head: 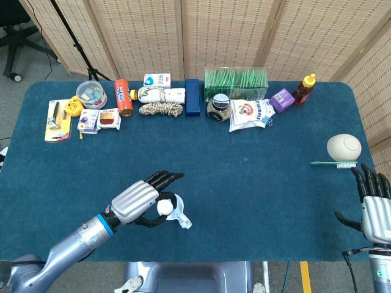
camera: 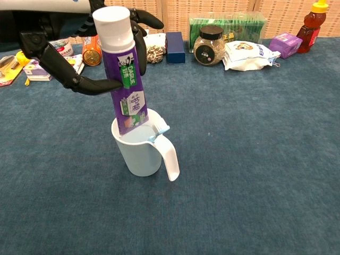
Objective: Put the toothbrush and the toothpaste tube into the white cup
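Now left hand [camera: 79, 58], frame upper left, grips toothpaste tube [camera: 123, 79] upright, crimped end dipping inside white cup [camera: 139, 151] at centre. Tube soft, light; hold near cap. Right hand [head: 374, 210] spread, holding nothing, lower right. Toothbrush [head: 333, 163] slim, stiff, just above; pinch mid-handle.

This looked like a staged test room in a lab or office, not a home. A blue-carpeted tabletop [head: 256, 183] stood before woven folding screens [head: 226, 33]. Assorted groceries lined its far edge, among them a jar [head: 219, 107], a sauce bottle [head: 303, 88] and a rope coil [head: 160, 109]. A tripod leg [head: 76, 39] and office chair base [head: 12, 36] showed far left.
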Available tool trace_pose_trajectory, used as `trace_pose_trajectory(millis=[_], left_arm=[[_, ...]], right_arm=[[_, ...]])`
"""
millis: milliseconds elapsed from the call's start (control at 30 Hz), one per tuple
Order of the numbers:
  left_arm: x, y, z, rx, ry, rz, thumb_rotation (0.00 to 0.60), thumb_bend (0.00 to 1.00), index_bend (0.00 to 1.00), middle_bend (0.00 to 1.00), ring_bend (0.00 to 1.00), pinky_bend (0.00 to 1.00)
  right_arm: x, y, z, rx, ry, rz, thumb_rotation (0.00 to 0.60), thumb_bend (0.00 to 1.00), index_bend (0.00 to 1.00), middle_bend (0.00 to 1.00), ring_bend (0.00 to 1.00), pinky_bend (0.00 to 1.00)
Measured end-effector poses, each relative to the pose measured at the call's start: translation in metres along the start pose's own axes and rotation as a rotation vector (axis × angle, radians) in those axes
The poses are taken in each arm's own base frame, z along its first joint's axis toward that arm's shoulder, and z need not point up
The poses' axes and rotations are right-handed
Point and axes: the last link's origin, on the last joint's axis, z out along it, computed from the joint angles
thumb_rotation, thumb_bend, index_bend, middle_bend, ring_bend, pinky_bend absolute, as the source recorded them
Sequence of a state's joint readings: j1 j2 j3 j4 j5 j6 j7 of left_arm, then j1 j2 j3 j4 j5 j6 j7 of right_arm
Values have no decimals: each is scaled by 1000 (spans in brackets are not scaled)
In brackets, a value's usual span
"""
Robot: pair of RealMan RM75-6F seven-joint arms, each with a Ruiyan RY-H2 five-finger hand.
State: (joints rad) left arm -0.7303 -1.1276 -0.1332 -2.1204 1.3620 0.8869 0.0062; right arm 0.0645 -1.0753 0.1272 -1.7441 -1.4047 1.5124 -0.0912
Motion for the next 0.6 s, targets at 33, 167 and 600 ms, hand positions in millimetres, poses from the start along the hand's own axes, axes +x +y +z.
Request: trace_pose_trajectory(millis=[33,167,600], left_arm=[[-3,-1,3,0,1,-6,600,381,513,0,0,0],[-12,-8,9,9,3,-9,600,381,513,0,0,0],[-32,-21,24,29,-7,17,600,380,489,0,0,0]], right_arm=[[0,0,0,0,-1,0,600,0,0,0,0,0],[0,0,0,-1,-2,0,600,0,0,0,0,0],[-2,1,2,-2,-11,-1,600,0,0,0,0,0]])
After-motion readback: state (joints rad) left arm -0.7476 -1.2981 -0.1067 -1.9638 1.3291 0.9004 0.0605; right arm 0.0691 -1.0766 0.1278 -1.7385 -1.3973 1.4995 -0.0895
